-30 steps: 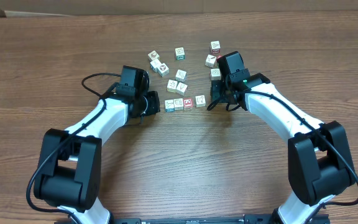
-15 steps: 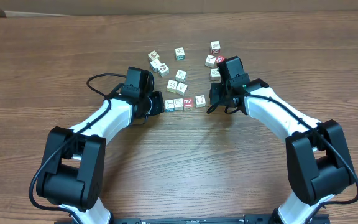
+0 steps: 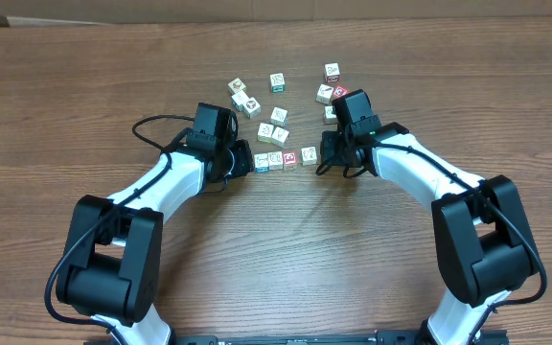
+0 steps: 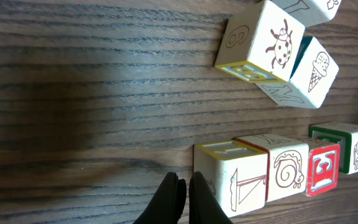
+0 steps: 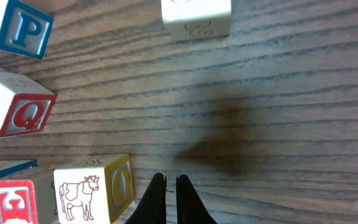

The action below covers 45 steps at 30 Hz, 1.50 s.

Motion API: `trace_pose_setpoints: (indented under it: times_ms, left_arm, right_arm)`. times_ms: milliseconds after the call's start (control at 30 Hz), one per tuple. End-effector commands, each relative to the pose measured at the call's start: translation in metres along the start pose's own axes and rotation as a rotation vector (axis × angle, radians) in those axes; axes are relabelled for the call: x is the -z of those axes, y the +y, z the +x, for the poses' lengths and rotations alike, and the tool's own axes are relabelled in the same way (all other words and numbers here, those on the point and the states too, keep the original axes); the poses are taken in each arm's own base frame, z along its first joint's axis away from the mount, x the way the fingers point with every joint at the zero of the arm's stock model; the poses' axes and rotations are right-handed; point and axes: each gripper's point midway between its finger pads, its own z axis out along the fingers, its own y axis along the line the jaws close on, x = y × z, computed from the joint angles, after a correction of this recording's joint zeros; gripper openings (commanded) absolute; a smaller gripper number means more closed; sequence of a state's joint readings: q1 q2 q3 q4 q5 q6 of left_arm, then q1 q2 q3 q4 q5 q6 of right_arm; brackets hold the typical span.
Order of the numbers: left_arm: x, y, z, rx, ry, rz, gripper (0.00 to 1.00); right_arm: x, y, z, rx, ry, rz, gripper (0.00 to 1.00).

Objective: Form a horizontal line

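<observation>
Horizontal line (image 3: 283, 159) shows 4 cubes (image 4: 286, 174), the rightmost slightly apart.

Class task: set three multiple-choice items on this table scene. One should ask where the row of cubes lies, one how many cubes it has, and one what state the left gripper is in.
1. Where does the row lie?
A) between the left gripper and the right gripper
B) at the table's near edge
C) behind the right arm's base

2. How many cubes form it?
A) two
B) four
C) seven

3. The left gripper is:
A) wide open
B) shut on a cube
C) shut, empty

Answers:
1 A, the overhead view shows one gripper at each end of the row.
2 B, four cubes sit side by side.
3 C, the left wrist view shows it closed with nothing in it.
</observation>
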<state>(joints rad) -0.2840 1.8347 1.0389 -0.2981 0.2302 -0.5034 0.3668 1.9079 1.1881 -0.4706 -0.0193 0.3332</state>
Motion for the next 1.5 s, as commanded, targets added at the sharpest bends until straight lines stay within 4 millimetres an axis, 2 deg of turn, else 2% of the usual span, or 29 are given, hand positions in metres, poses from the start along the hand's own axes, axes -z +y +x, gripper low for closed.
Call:
trace_pose_setpoints:
  times_ms: [0, 200, 433, 733, 967, 1467]
  left_arm:
    - [-0.002, -0.004, -0.002, 0.005, -0.008, -0.005, 0.04]
    - [-0.005, -0.012, -0.001, -0.013, -0.019, -0.002, 0.04]
    - [-0.006, -0.011, -0.002, -0.011, -0.025, -0.009, 0.04]
    - [-0.017, -0.010, 0.003, 0.011, -0.003, 0.001, 0.04]
    - [-0.017, -0.012, 0.000, 0.006, -0.015, 0.009, 0.04]
    - [-0.017, -0.014, 0.000, 0.006, -0.019, 0.012, 0.05]
  right_arm:
    - [-0.005, -0.001, 0.003, -0.012, 0.012, -0.007, 0.04]
    - [-0.005, 0.003, 0.005, -0.011, 0.024, -0.027, 0.04]
    - [-0.005, 0.008, 0.010, -0.012, 0.046, -0.059, 0.04]
    - [-0.004, 0.013, 0.017, -0.006, 0.074, -0.075, 0.04]
    - [-0.005, 0.024, 0.020, 0.019, 0.072, -0.086, 0.04]
    - [-0.011, 0.024, 0.025, 0.018, 0.091, -0.092, 0.04]
